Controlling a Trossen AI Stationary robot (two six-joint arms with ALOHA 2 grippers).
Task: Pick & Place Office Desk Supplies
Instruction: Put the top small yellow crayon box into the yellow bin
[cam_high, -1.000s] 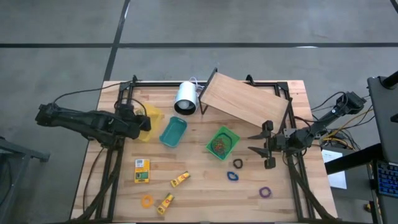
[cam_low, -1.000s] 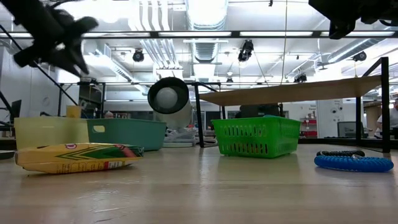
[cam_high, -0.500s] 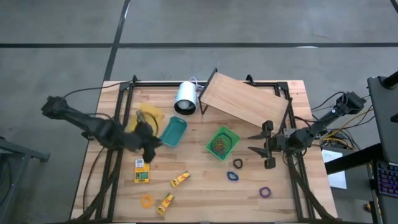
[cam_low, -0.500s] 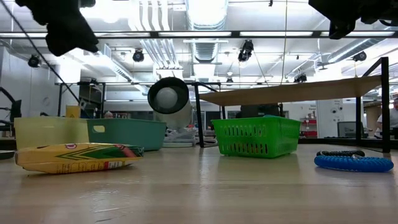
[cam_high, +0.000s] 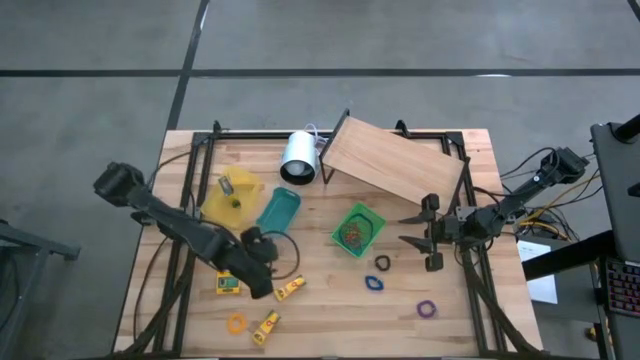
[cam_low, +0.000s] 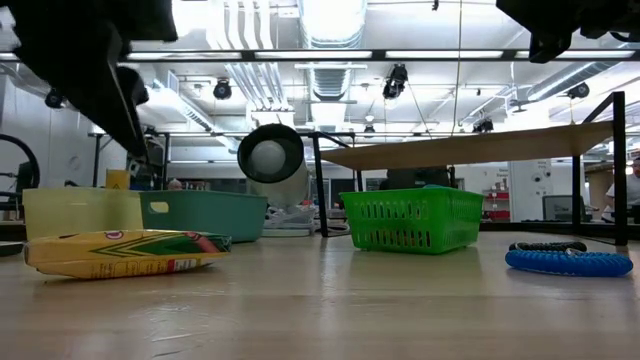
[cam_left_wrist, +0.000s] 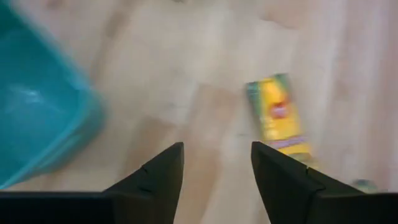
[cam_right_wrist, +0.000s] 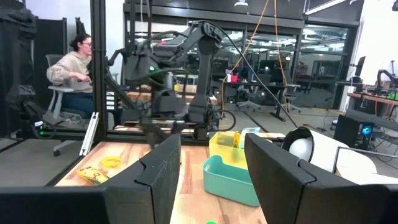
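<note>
Left gripper (cam_high: 262, 277) hovers, jaws parted and empty, over the plank tabletop (cam_high: 320, 330) beside a glossy yellow tube (cam_high: 290, 288) near its front edge. Right gripper (cam_high: 417, 233) waits, jaws spread, near the right edge.

Big workshop: grey concrete floor (cam_high: 400, 35), ceiling strip lights (cam_low: 330, 55), ducts, desks, a person (cam_right_wrist: 73, 71) sitting.

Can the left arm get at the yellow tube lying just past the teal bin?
Probably yes. The left gripper is open above bare table, the yellow tube lies just ahead with nothing on it, and the teal bin sits off to one side.
</note>
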